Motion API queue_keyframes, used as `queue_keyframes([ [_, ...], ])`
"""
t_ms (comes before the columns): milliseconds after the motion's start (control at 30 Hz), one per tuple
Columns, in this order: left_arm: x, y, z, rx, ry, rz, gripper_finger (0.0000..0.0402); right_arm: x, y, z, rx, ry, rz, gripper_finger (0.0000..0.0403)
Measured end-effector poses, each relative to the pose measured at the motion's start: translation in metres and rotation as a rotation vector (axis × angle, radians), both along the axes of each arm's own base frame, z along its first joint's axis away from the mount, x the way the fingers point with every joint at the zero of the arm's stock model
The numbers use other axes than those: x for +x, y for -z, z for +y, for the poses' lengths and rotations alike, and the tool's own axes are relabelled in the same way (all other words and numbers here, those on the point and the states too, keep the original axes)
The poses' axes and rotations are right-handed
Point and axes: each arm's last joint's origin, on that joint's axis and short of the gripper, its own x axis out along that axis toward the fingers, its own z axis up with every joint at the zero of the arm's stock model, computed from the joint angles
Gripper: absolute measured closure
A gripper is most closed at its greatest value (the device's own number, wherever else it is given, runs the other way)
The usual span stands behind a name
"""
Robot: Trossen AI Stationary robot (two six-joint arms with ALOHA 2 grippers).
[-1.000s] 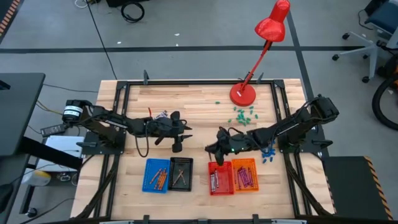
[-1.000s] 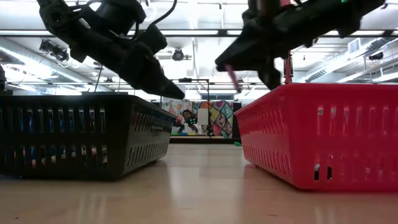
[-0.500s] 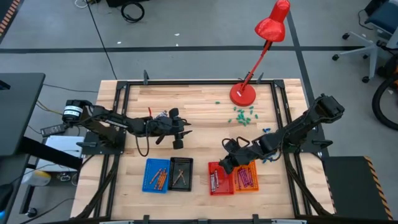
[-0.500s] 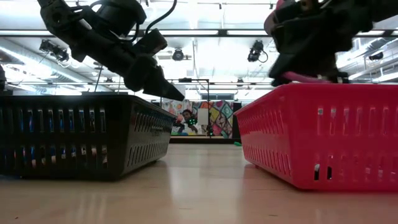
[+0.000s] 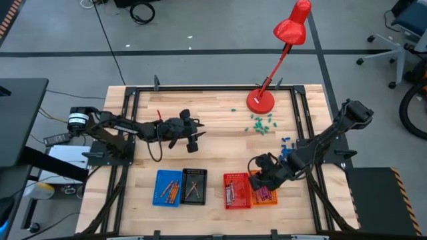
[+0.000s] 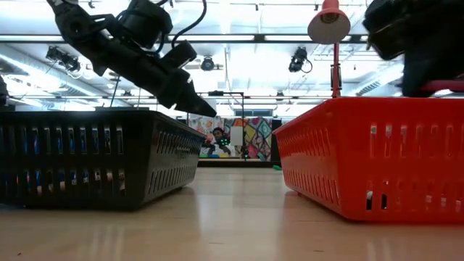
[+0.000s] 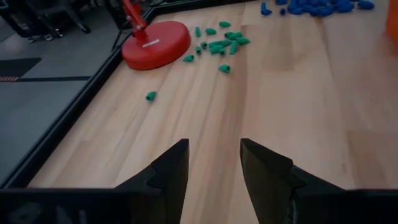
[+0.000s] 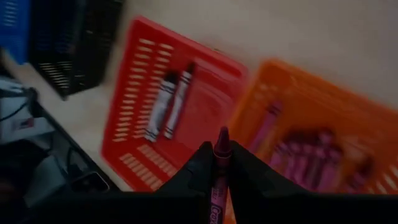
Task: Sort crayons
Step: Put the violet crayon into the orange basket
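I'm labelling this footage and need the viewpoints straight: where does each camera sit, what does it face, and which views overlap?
High view: overhead, straight down on the table, both arms, four baskets.
Low view: table height, level between black basket and red basket; left arm overhead.
Left wrist view: past the open left hand toward the lamp base and green bits.
Right wrist view: right hand gripping a magenta crayon above the red and orange basket.
Shared: high and right wrist views both show the red basket.

Open tabletop (image 5: 220, 143) between baskets (image 5: 181, 187) and lamp (image 5: 261, 101)
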Motion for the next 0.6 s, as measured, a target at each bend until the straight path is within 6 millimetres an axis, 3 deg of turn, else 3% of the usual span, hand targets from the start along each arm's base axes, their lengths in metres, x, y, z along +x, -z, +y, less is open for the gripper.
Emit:
queue_keyframes([
  [167, -0.001, 0.0, 0.007, 0.004, -0.025, 0.002, 0.0244, -0.007, -0.001, 0.006, 0.052, 0.048, 0.094, 0.036],
  [367, -0.002, 0.0, 0.014, 0.005, -0.047, 0.002, 0.0244, -0.001, 0.027, 0.013, 0.112, 0.015, 0.289, 0.0358],
  [600, -0.003, 0.0, 0.018, 0.016, -0.057, 0.006, 0.0244, 0.003, 0.031, 0.013, 0.092, 0.015, 0.295, 0.0344],
])
